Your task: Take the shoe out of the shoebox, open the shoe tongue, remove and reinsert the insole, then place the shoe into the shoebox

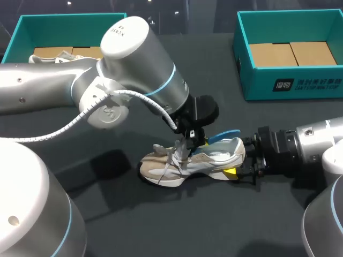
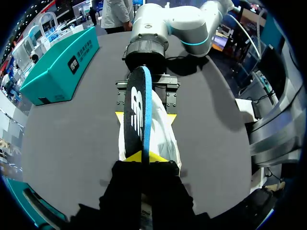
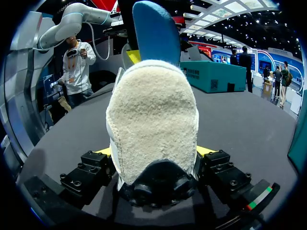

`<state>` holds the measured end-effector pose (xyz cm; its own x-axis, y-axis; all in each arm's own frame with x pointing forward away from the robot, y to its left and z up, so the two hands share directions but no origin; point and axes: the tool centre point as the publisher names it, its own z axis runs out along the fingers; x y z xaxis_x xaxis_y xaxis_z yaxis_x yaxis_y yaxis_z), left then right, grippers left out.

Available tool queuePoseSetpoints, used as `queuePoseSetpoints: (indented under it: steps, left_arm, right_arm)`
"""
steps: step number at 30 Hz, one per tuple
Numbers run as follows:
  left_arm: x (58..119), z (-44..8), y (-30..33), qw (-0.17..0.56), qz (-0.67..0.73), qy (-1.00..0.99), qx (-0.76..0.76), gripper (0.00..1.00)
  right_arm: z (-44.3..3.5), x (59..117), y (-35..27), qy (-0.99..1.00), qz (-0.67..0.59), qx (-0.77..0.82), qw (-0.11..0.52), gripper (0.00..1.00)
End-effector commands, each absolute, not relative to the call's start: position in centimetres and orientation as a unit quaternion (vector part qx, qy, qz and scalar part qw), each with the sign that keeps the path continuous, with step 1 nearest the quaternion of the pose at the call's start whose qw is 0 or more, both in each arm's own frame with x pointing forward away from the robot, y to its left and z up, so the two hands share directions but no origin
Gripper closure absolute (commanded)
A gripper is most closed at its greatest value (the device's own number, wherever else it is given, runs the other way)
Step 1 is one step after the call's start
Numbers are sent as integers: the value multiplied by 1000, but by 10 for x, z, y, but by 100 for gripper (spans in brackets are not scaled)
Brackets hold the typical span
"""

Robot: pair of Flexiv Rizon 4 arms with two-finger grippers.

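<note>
Lighting, as I read it from my station:
- Source: overhead, even, moderately bright.
- Table (image 1: 107, 214): dark and matte, takes the light dully.
- Shadows: soft-edged, and one pools under my left arm (image 1: 134, 59) beside the shoe (image 1: 193, 160).
- Glare: mild sheen on the arm's white shell.

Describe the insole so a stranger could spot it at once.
On the dark table sits a beige-and-white shoe, heel held in the right claw. The insole is the thin strip rising from its opening, pinched in the left claw. Alone there, it is bright blue on one face and black on the other.
</note>
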<state>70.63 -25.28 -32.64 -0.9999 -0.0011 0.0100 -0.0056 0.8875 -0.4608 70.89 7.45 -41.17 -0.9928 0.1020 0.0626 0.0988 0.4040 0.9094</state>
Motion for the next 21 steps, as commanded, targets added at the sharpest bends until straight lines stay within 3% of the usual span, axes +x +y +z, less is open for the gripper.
queuePoseSetpoints:
  steps: [1,8,10,12,21]
  left_arm:
    - [709,-327,-265,-6,238,-971,4,100]
    - [715,-326,-285,-33,231,-972,6,100]
    - [714,-326,-286,-40,230,-972,2,76]
    - [711,-324,-285,-47,231,-972,-2,65]
    - [703,-317,-287,-102,253,-962,0,53]
  right_arm:
    - [-412,708,76,839,540,61,2,100]
    - [-412,708,76,839,540,61,2,100]
    - [-412,708,76,839,540,61,2,100]
    - [-412,708,76,839,540,61,2,100]
    - [-412,708,76,839,540,61,2,100]
